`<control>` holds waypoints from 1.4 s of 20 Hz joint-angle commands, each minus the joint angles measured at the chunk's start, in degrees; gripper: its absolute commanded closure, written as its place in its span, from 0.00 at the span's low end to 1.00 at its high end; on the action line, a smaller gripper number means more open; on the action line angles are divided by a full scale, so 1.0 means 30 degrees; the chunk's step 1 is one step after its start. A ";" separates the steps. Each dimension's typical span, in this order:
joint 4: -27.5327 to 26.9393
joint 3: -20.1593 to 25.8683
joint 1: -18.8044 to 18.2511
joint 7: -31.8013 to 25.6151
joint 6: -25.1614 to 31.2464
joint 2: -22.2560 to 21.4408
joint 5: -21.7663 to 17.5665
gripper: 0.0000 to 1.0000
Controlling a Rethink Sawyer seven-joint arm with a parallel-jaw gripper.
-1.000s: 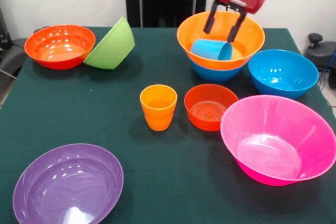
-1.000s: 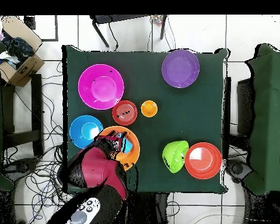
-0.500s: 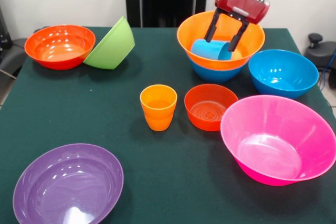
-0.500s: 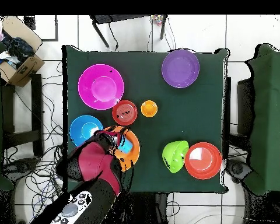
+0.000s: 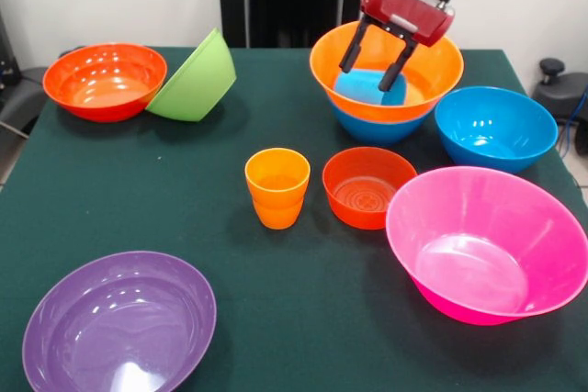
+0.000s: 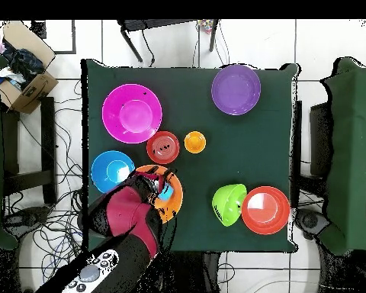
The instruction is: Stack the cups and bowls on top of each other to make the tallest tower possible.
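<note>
Purple bowl (image 5: 119, 323) and pink bowl (image 5: 487, 245): nearest, loose on the tabletop (image 5: 303, 319). Orange cup (image 5: 277, 187) and small red-orange bowl (image 5: 368, 186): mid-table, apart. Tower (image 5: 386, 80): orange bowl nested on a blue one, far side, light blue cup (image 5: 370, 87) lying tipped inside. Claw (image 5: 372, 54): spread above that cup, gripping nothing. Risk: a sideways cup would likely roll or slip from a pinch.

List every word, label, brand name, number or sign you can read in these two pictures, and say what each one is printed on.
None can be read.
The bowls, such as the pink bowl, and the orange cup are plain plastic with no print.
The gripper shows no readable marking.
The cardboard box beside the table holds things with marks too small to read.
</note>
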 commanded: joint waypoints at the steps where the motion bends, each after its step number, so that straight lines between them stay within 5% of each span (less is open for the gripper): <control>1: -0.1193 0.1140 0.0119 0.3074 0.3408 0.0587 0.0794 0.00; 28: -0.0722 0.2752 -0.0394 0.3213 0.2633 -0.0360 0.0561 0.00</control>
